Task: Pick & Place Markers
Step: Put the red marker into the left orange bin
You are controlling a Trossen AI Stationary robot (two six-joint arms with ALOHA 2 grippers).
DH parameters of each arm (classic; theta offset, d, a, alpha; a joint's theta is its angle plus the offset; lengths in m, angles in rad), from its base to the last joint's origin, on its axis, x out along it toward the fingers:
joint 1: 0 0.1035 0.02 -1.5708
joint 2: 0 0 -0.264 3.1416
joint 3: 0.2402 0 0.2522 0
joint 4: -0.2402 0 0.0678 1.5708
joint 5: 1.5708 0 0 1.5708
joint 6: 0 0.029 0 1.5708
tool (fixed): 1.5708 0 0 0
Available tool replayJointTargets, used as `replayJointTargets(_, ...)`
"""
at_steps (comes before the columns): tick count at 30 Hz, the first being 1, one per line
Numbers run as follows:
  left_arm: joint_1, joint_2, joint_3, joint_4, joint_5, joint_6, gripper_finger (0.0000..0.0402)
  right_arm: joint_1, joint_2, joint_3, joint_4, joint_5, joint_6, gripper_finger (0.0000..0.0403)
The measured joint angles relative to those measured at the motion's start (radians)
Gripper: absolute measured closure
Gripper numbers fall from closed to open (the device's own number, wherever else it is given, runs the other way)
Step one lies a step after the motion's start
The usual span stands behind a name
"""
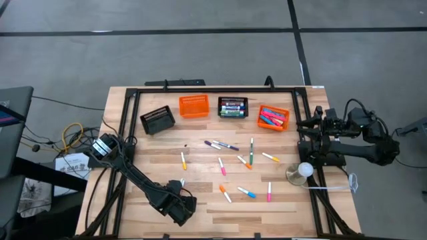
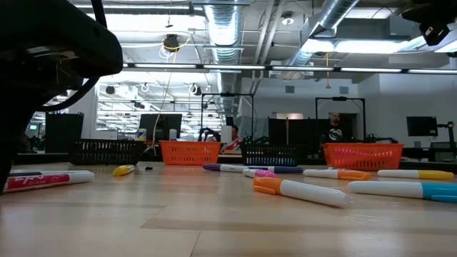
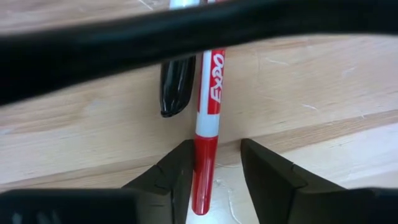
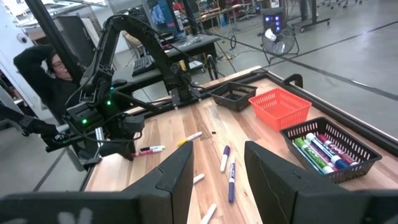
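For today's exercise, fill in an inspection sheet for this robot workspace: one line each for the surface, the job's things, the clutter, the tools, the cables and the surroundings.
Surface: pale wooden table inside a black frame.
Job's things: loose markers scattered mid-table; more lie in the second black basket and the far-right orange basket. The left black basket and the other orange basket look empty.
Clutter: a small round white-topped object at the table's right edge.
Tools: left tool low at the near-left, fingers astride a red marker, not yet closed on it. Right tool open, raised at the right edge, waiting.
Cables: a loose bundle on the floor, left of the table.
Surroundings: grey floor; a person sits beyond the table.
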Motion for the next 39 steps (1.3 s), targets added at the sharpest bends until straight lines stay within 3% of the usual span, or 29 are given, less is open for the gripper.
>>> replayJointTargets(13,0.000,0.000,0.000,0.000,0.012,-0.001,0.0368,0.000,0.000,0.000,-0.008,0.000,0.000,0.0268)
replayJointTargets(25,0.000,-0.051,-0.007,0.055,0.008,0.060,0.0359,0.000,0.000,0.000,-0.006,0.000,0.002,0.0268)
replayJointTargets(31,0.001,-0.132,-0.003,0.055,-0.055,0.151,0.0363,0.000,0.000,0.000,-0.005,0.000,0.002,0.0270)
replayJointTargets(39,0.021,-0.226,-0.002,0.074,-0.224,0.283,0.0363,0.000,0.000,0.000,0.061,0.003,0.037,0.0269)
